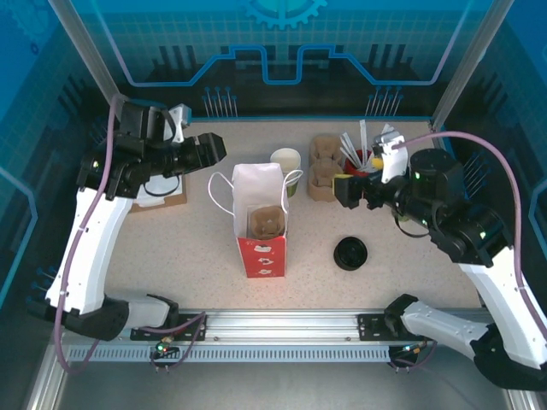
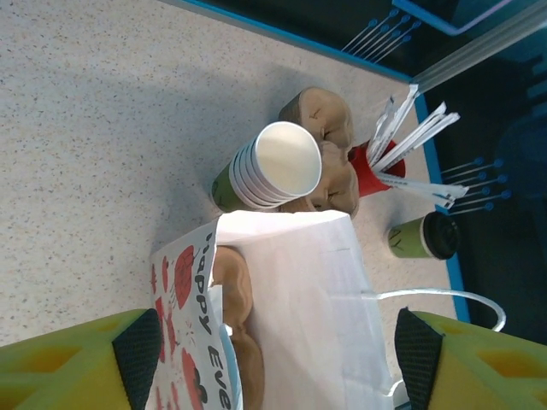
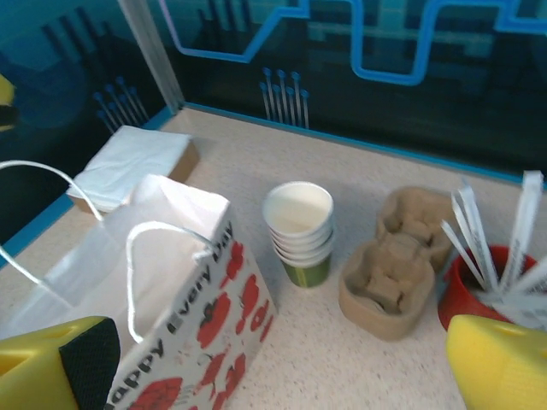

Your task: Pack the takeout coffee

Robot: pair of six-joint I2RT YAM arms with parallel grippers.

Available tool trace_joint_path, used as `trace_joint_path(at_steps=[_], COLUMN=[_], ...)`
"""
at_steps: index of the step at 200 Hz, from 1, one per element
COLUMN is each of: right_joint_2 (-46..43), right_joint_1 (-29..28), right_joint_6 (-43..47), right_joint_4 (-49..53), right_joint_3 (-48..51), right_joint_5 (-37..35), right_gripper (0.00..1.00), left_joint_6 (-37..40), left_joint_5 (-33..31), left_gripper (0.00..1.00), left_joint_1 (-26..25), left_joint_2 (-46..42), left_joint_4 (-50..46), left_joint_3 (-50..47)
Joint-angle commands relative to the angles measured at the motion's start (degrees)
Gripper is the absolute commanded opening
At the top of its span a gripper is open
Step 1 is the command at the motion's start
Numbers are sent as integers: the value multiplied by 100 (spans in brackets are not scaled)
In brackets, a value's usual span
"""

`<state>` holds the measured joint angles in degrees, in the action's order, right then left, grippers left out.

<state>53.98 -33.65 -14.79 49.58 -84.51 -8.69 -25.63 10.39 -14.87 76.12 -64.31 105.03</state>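
Observation:
The takeout coffee (image 2: 421,237), a small green cup with a black lid, stands on the table to the right of the red holder. A white paper bag (image 1: 259,224) with red poppies stands open mid-table, and a brown cup carrier (image 1: 265,224) lies inside it. My left gripper (image 1: 209,152) hovers open just left of the bag's top. In the left wrist view, the left gripper (image 2: 278,367) is open, with its pads on either side of the bag (image 2: 316,290). My right gripper (image 1: 342,190) is open and empty, to the right of the bag (image 3: 197,342).
A stack of lidless cups (image 1: 286,162) stands behind the bag. Beside it sit a brown carrier (image 1: 325,166) and a red holder of stirrers (image 1: 363,158). Loose black lids (image 1: 350,254) lie front right. White napkins (image 1: 158,192) rest at the left.

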Motion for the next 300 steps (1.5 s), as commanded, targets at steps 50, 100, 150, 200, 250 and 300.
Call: trace_joint_path(at_steps=[50,100,150,200,250,300], right_joint_2=[-363,-248,-186,-187,-186,-170], right_joint_1=[96,104,128,218,240,278], right_joint_6=[-565,-657,-661,-573,-587,-525], right_joint_4=[500,535,577,654,566,466], right_joint_3=[801,883,886,857,923,981], right_joint_5=[-890,-880,-907,-942,-854,-819], right_gripper=[100,100,100,100,100,100], left_joint_6=[1856,2381,3130,3676,3604,3287], left_joint_5=[137,242,334,421,-211,-389], left_gripper=[74,76,77,75,37,5], left_joint_1=[-48,-151,-290,-522,-574,-692], left_joint_2=[1387,2372,3163,3382,3460,2733], left_joint_4=[-1605,-1922,-2192,-2345,-2072,-2074], left_joint_3=[1555,2133,2482,2156,2200,2085])
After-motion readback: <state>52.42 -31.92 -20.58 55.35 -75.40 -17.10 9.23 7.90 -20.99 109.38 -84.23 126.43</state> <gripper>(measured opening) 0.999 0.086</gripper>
